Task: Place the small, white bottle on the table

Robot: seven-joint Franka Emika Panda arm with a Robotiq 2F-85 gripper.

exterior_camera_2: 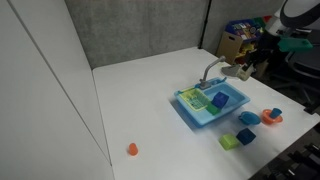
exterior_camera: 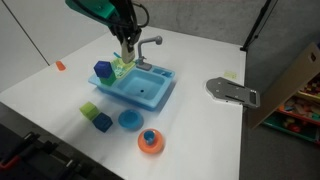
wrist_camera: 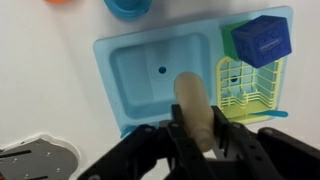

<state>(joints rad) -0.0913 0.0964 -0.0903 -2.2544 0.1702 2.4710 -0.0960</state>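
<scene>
My gripper [wrist_camera: 200, 135] is shut on the small cream-white bottle [wrist_camera: 193, 105], which sticks out forward between the fingers. In the wrist view the bottle hangs over the right part of the blue toy sink [wrist_camera: 150, 70], near the yellow-green dish rack [wrist_camera: 245, 85]. In both exterior views the gripper [exterior_camera: 125, 50] [exterior_camera_2: 243, 68] is above the sink's [exterior_camera: 140, 88] [exterior_camera_2: 210, 108] faucet end, clear of the white table [exterior_camera: 200, 60] [exterior_camera_2: 140, 100]. The bottle is small but visible there.
A blue cube [wrist_camera: 262, 40] [exterior_camera: 102, 70] sits on a green cube. A grey faucet [exterior_camera: 150, 45] stands behind the sink. A green cube [exterior_camera: 90, 110], blue cube [exterior_camera: 102, 122], blue bowl [exterior_camera: 130, 120] and orange plate [exterior_camera: 150, 141] lie in front. A grey metal plate [exterior_camera: 232, 90] lies beside the sink.
</scene>
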